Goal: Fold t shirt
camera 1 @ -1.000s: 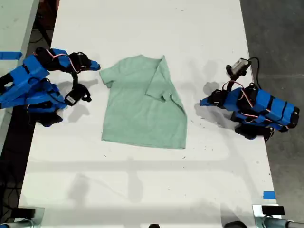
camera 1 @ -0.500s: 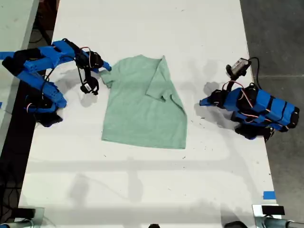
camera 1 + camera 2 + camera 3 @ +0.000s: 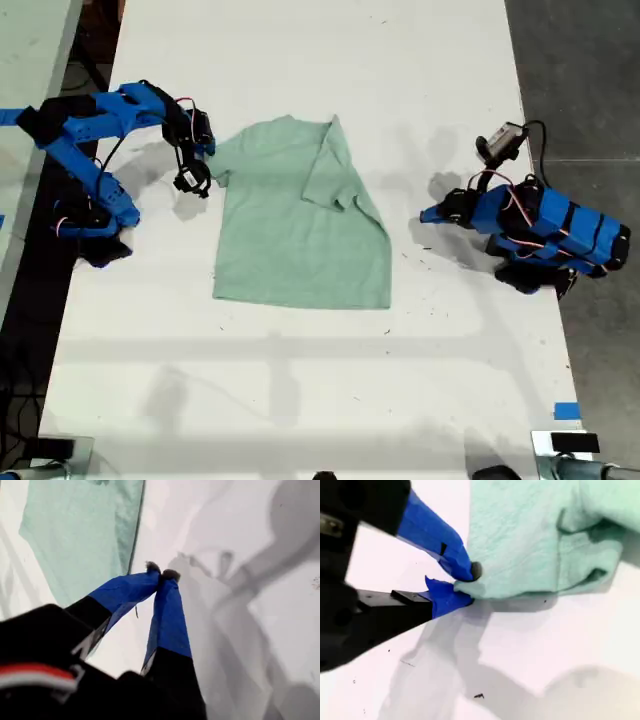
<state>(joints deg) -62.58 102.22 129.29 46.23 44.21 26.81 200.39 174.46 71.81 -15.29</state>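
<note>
My second gripper (image 3: 462,587) pinches the sleeve edge of the pale mint t shirt (image 3: 300,215) at the exterior view's left, its blue fingertips (image 3: 465,570) clamped on a fold of cloth that bunches just beyond them. The shirt lies flat on the white table (image 3: 300,400), between the two arms, with one sleeve already folded across the chest.

My first gripper (image 3: 161,572) rests with its tips pressed together on nothing, hovering over bare tabletop at the exterior view's right (image 3: 430,214), well apart from the shirt's side edge; in its own wrist view that edge runs just beyond the tips.

Open table stretches wide beyond the shirt's collar and below its hem. The table's long edges lie close behind each arm's base, with grey floor (image 3: 590,80) past the exterior view's right edge.

Compared with half a second ago, the second arm's gripper has closed in on the sleeve, and the shirt has shifted slightly toward it, the folded sleeve and collar line drawn that way. The first arm has not moved.
</note>
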